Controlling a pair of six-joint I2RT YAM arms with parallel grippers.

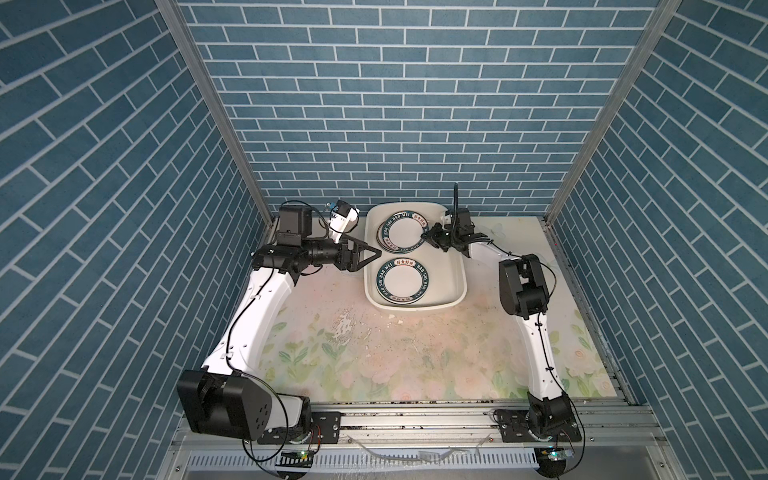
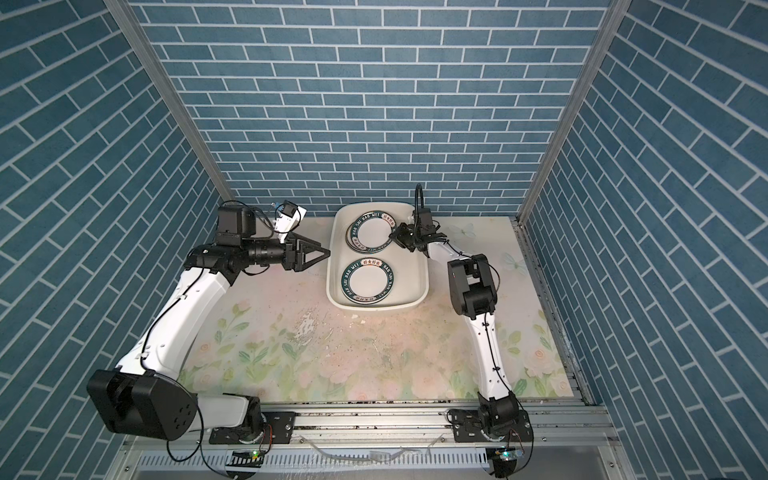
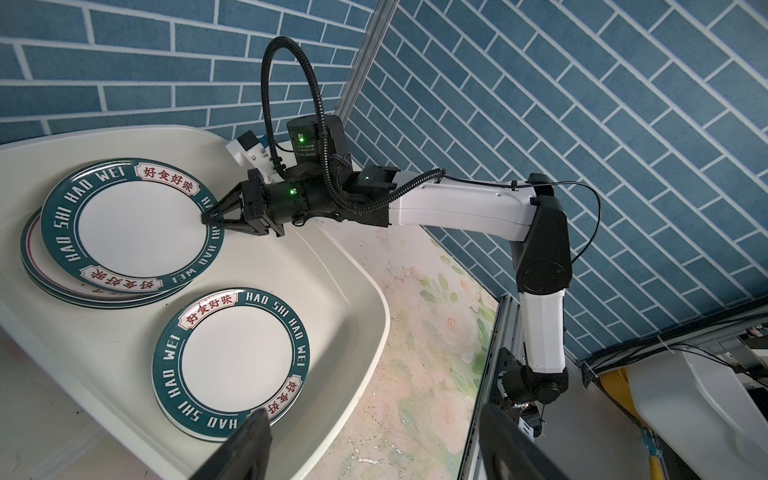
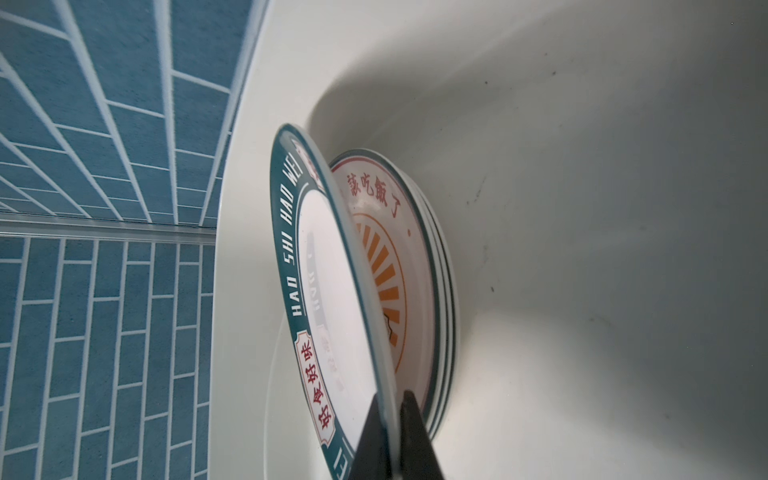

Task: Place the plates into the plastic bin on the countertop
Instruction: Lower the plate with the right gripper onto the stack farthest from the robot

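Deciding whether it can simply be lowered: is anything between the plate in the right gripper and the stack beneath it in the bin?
Nothing visible. The right gripper pinches the teal-rimmed plate by its rim, tilted above the sunburst plate topping the stack in the plastic bin; the gap between them is bare.

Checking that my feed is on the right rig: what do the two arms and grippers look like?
Both the left arm and right arm have white shells, black joint housings and thin black cables. The left gripper and right gripper are black with open-framed triangular fingers. A ribbed black hose loops over the right wrist, where small green lights glow.
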